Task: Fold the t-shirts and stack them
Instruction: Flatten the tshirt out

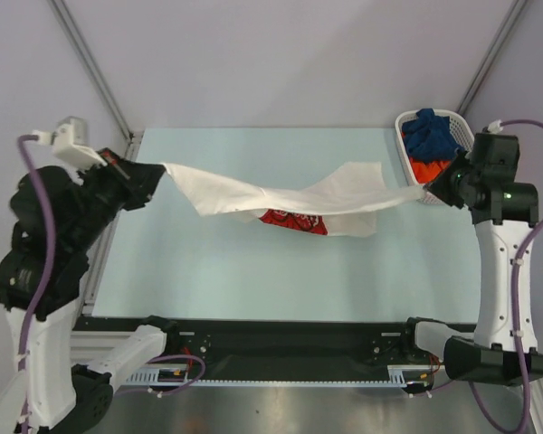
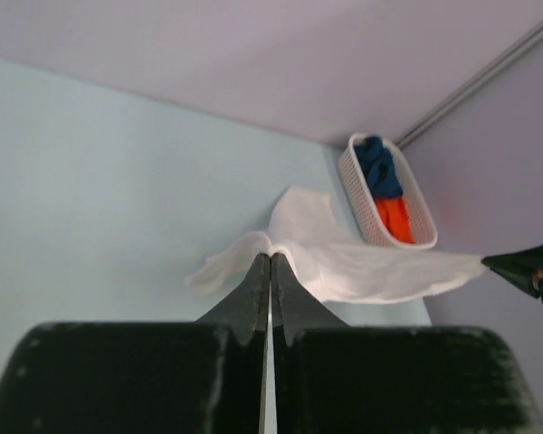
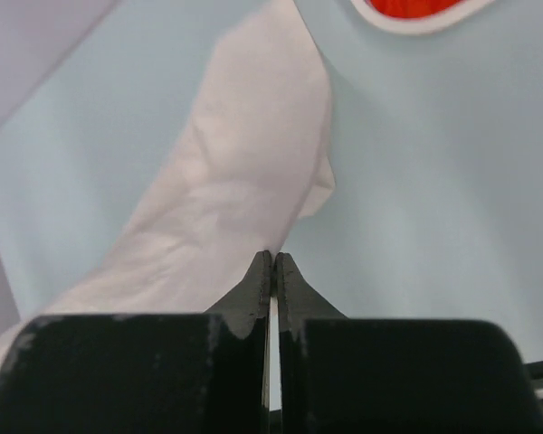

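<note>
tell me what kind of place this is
Likely a robot lab workcell: two arms bolted at a pale-blue table, holding a white shirt; plain walls with metal struts; a basket of more shirts.

free: I see bare table [image 1: 208, 289] along near edge and far edge | blocked: white t-shirt [image 1: 226, 192] strung across the middle from left edge to right | basket [image 1: 404, 145] fills far right corner
</note>
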You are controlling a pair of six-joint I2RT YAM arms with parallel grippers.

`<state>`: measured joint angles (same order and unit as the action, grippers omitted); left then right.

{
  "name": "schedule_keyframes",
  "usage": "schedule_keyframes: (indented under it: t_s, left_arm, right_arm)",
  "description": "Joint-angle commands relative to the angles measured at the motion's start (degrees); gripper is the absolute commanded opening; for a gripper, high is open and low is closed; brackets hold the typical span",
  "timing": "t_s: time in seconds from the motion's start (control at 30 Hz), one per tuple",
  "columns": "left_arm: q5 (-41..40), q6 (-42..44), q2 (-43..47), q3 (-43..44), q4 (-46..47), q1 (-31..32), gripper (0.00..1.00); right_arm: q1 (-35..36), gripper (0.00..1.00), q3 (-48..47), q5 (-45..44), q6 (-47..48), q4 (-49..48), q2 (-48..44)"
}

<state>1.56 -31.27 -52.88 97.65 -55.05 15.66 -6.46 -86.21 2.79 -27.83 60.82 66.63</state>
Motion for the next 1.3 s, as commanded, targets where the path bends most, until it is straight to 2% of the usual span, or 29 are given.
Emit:
schedule_keyframes:
  t_s: [0.0,0.13,0.17,0.23,0.27,0.33,0.37,0.5,0.73,0.9,1.07,1.27]
  left_arm:
    - [-5.6,2.2,1.0,7.9,-0.7,-0.6,0.0]
    - [-10.2,4.4,-0.8,21.5,-3.1,-0.6,0.0]
    - [-11.2,5.0,-1.8,24.3,-4.0,-0.6,0.0]
    - [-12.6,6.1,-4.4,32.9,-6.6,-0.6,0.0]
    - [-13.0,6.4,-5.0,35.0,-6.9,-0.7,0.0]
    - [-13.4,6.5,-5.6,37.8,-6.2,-0.6,0.01]
    - [-13.4,6.6,-5.4,37.6,-5.5,-0.6,0.0]
    - [-14.3,7.3,-5.8,34.4,-2.5,-0.5,0.0]
    - [-17.7,12.4,-10.5,28.0,11.7,-0.5,0.0]
    - [-17.0,13.2,-21.4,33.2,24.7,-0.6,0.0]
    - [-15.5,14.0,-30.8,38.0,34.7,-2.4,0.0]
    - [-9.4,9.3,-40.9,44.3,44.9,-10.7,0.0]
  right_arm:
    - [0.5,0.0,-11.0,0.4,0.7,9.0,-1.2]
    - [0.1,0.0,-24.4,3.5,-1.2,10.3,-2.3]
    - [-0.4,0.0,-32.2,3.2,-0.7,10.8,-1.9]
    - [-0.8,0.0,-41.9,2.6,0.5,14.6,0.7]
    - [-0.8,0.0,-52.9,1.4,1.0,15.9,3.8]
    - [-0.7,0.0,-59.8,0.7,1.0,17.1,6.5]
    - [-0.4,0.0,-60.5,0.8,0.1,15.8,6.2]
    - [0.0,0.0,-48.8,3.8,-3.4,5.8,2.9]
    - [0.0,0.0,-44.4,8.5,-5.6,-4.3,7.5]
    - [-0.2,0.0,-42.7,9.7,-8.9,-17.9,14.0]
    - [0.1,0.0,-43.8,11.2,-10.7,-26.2,23.6]
    - [0.3,0.0,-49.9,12.4,-12.1,-32.4,34.2]
